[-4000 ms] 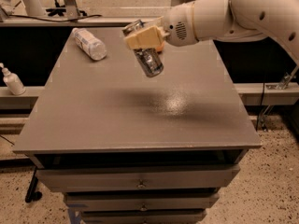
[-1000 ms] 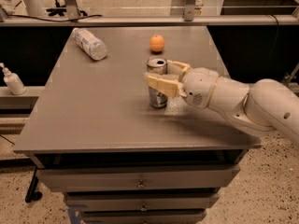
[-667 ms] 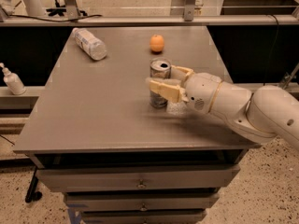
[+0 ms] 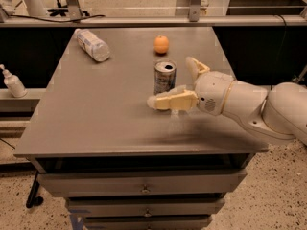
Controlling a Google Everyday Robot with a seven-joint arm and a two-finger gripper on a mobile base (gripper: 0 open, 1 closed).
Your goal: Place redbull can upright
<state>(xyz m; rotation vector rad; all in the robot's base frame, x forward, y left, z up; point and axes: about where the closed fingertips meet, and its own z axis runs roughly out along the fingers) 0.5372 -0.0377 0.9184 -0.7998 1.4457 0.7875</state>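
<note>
The redbull can [image 4: 164,76] stands upright on the grey counter [image 4: 96,114], a little right of the middle and towards the near half, with its pull-tab top facing up and its silver side catching the light. The gripper [image 4: 171,82] sits low over the counter just to the right of the can, at the end of a thick white arm [image 4: 249,104] that comes in from the right edge. Its jaws are spread wide and hold nothing. One cream finger [image 4: 172,101] stretches leftward across the front of the can's foot, and the other [image 4: 195,67] points up and back on the can's right side, clear of it. The can stands in the gap between them. Whether the near finger touches the base of the can cannot be told, since it overlaps the can from this angle. Behind the can, near but apart from it, lies a small orange [image 4: 161,44]. A clear plastic bottle [image 4: 92,44] with a white label lies on its side at the far left corner of the counter, well apart from the can. Below the counter top are grey drawers [image 4: 144,186] with small handles. To the left, off the counter on a lower ledge, stands a white pump bottle [image 4: 12,82].
</note>
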